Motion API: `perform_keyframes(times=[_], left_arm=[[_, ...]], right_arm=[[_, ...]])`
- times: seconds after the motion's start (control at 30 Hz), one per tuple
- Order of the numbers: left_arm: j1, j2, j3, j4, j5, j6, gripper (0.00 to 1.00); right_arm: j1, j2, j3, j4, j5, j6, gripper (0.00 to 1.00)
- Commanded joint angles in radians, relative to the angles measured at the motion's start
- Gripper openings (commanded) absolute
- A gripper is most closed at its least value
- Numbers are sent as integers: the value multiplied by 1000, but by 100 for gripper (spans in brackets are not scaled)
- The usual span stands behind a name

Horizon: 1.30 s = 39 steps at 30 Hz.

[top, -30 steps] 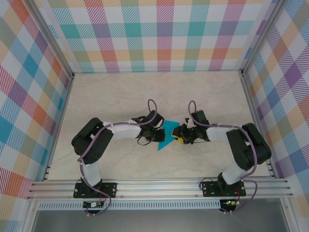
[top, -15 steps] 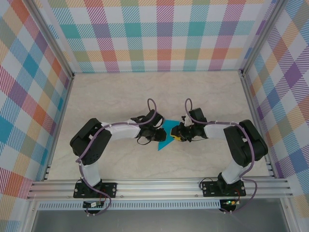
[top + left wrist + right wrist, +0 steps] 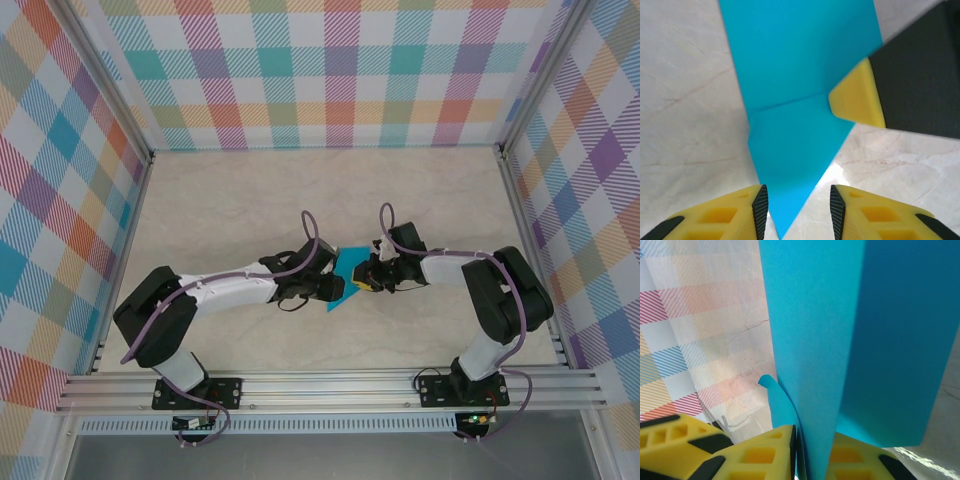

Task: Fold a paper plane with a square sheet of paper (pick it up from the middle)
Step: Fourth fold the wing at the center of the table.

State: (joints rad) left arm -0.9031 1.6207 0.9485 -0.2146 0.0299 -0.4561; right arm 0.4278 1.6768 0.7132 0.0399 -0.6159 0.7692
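The paper plane (image 3: 346, 263), a teal-blue sheet folded to a sharp tip with a cross crease, lies mid-table between both grippers. My right gripper (image 3: 364, 279) is shut on its upright folded layers (image 3: 810, 340), which rise from between the yellow fingers (image 3: 767, 455). In the right wrist view a small curled flap (image 3: 771, 390) sticks out to the left. My left gripper (image 3: 799, 205) stands open, the plane's pointed tip (image 3: 790, 165) lying between its pads without touching them. One yellow finger of the right gripper (image 3: 860, 100) rests at the paper's edge.
The marble-patterned tabletop (image 3: 240, 200) is fenced by checked walls (image 3: 330, 70) behind and on both sides. An aluminium rail (image 3: 330, 385) with the arm bases runs along the near edge. The two grippers sit almost against each other at the centre.
My left gripper has opened and risen, its elbow swinging out to the left. My right gripper has closed on the paper and shifted slightly left.
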Motion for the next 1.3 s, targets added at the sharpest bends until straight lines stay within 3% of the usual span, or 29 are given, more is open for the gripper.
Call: perform_keyframes(times=[0.0,0.57,1.1,1.27], left_arm=[[-45,40,17,-38,-109,7,41],[-225,199,142,-156,-494,-77,42],[-272,241,161,-179,-580,-119,17],[-273,242,159,-178,-582,-116,16]], right_arm=[[9,0,27,-10,-31,-10,13],[8,8,37,-6,-41,28,9],[9,3,55,-36,-39,30,12],[8,3,55,-42,-36,28,13]])
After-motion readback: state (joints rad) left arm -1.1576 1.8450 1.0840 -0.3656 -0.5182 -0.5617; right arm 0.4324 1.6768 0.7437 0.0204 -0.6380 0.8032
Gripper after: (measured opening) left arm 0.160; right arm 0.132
